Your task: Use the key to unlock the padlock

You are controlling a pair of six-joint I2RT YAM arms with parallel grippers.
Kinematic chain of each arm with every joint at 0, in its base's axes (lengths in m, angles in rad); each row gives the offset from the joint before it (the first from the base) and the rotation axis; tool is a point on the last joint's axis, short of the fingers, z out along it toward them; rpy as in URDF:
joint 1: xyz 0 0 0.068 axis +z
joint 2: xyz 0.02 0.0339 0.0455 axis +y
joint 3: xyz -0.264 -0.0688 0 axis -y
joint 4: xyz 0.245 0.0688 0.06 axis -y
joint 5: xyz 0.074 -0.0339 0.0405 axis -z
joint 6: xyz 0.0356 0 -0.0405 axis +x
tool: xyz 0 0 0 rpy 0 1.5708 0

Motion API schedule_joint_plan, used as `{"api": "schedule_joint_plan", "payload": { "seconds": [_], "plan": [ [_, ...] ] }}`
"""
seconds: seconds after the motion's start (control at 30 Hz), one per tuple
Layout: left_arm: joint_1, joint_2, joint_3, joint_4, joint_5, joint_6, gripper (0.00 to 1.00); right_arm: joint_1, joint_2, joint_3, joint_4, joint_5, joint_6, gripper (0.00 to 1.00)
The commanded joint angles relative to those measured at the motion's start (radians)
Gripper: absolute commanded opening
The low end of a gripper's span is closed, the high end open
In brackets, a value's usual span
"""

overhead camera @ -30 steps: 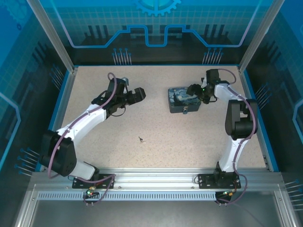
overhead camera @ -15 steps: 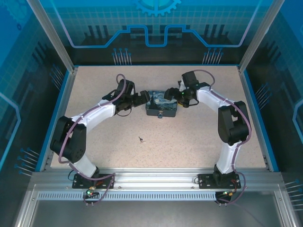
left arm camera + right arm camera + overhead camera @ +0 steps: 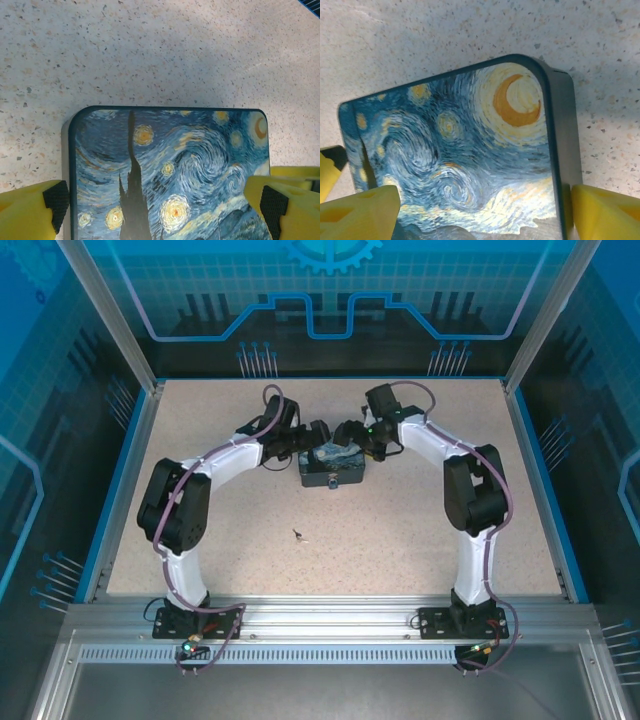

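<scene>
Top external: left hand (image 3: 318,437) wide, straddling painted box (image 3: 333,466) from left; right hand (image 3: 347,434) wide, straddling from right. Neither clamped yet. Key (image 3: 299,535) loose on counter (image 3: 420,530), well near of box. Best to steady box with one hand only, free the other for key.

No readable text, labels or numbers appear on anything here.
</scene>
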Motion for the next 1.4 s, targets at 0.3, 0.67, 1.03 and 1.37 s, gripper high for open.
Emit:
{"api": "schedule_joint_plan", "payload": {
  "seconds": [0.3,0.67,1.03,1.37],
  "plan": [
    [-0.011,-0.151,-0.238,0.173,0.043,-0.1,0.99,0.128,-0.026,-0.032,0.019,0.012,0.061,0.88],
    [-0.01,-0.121,-0.204,0.158,0.0,-0.103,0.99,0.096,-0.104,-0.092,0.09,0.05,0.072,0.96],
    [0.014,-0.229,-0.28,0.106,-0.093,-0.052,0.99,0.006,-0.338,-0.264,0.132,0.09,-0.006,1.0],
    [0.014,-0.557,-0.478,-0.032,-0.191,-0.054,0.99,0.168,-0.582,-0.463,0.098,0.062,-0.217,0.99]
  ]
}}
